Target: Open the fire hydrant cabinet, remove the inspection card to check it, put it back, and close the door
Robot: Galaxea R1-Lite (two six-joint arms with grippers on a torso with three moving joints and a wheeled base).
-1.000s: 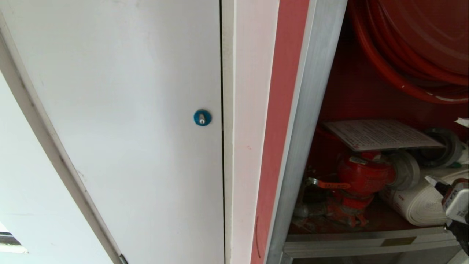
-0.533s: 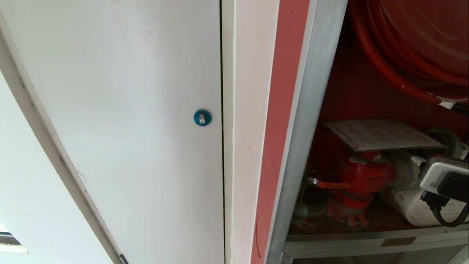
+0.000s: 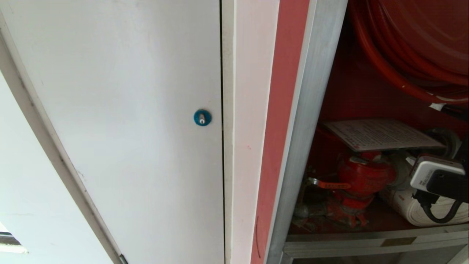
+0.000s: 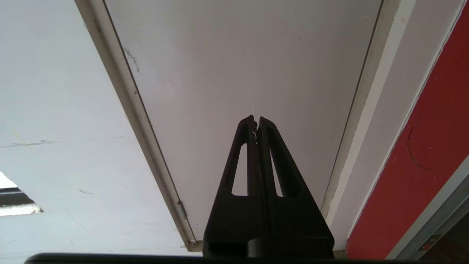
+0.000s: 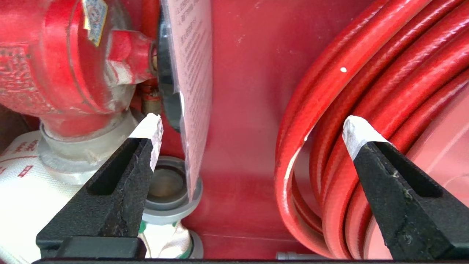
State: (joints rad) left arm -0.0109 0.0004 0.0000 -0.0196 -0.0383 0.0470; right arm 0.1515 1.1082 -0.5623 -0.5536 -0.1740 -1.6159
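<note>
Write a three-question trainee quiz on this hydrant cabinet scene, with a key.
1. True or false: the right gripper holds the inspection card.
2. What does the card rest on? A) red valve B) hose reel C) cabinet floor
3. Name the state of the left gripper.

Key:
1. False; its jaws are open, with the card's edge between them, not clamped.
2. A
3. Shut, holding nothing, facing the white door.

Wide-spread right gripper [image 5: 253, 128] near inspection card [image 5: 192, 73]

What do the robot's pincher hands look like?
The left gripper is all black, with two long pointed fingers that have slots cut through. The right gripper has black fingers with white tips. A white camera box trails a black cable.
</note>
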